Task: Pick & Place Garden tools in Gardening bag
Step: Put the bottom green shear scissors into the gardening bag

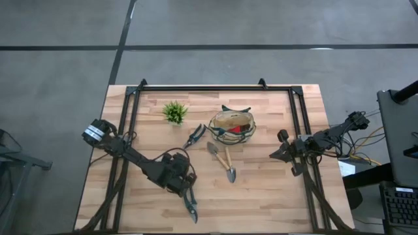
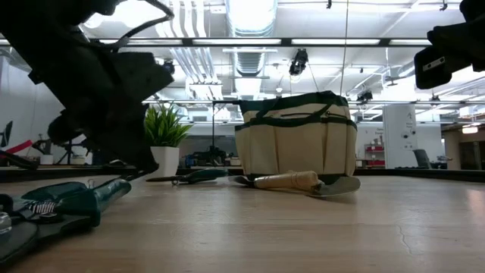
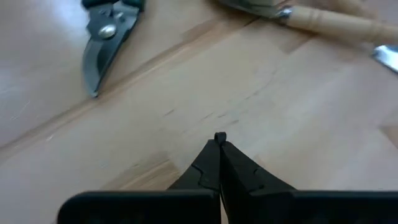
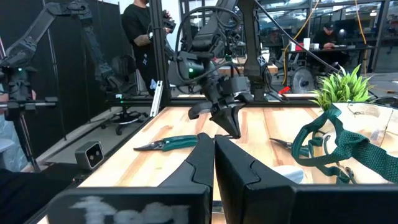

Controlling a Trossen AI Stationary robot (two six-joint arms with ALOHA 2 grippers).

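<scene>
The tan gardening bag (image 1: 232, 125) with green trim stands at the table's far middle, with a red-headed piece (image 1: 236, 129) inside. One pair of pruning shears (image 1: 194, 136) lies left of the bag. The two wooden-handled trowels lie crossed in front of it. A second pair of shears, green-handled (image 1: 191, 205), lies near the front edge and also shows in the right wrist view (image 4: 168, 144). My left gripper (image 1: 186, 180) is shut and empty, pointing down just above the table beside these shears (image 4: 231, 127). My right gripper (image 1: 274, 155) is shut and empty at the right.
A small spiky green plant (image 1: 174, 112) stands in a white pot at the far left of the bag. A black frame rail (image 1: 215, 89) runs around the table's edges. Bare wood lies between the trowels and my right gripper. A person (image 4: 140, 28) stands beyond the table's left side.
</scene>
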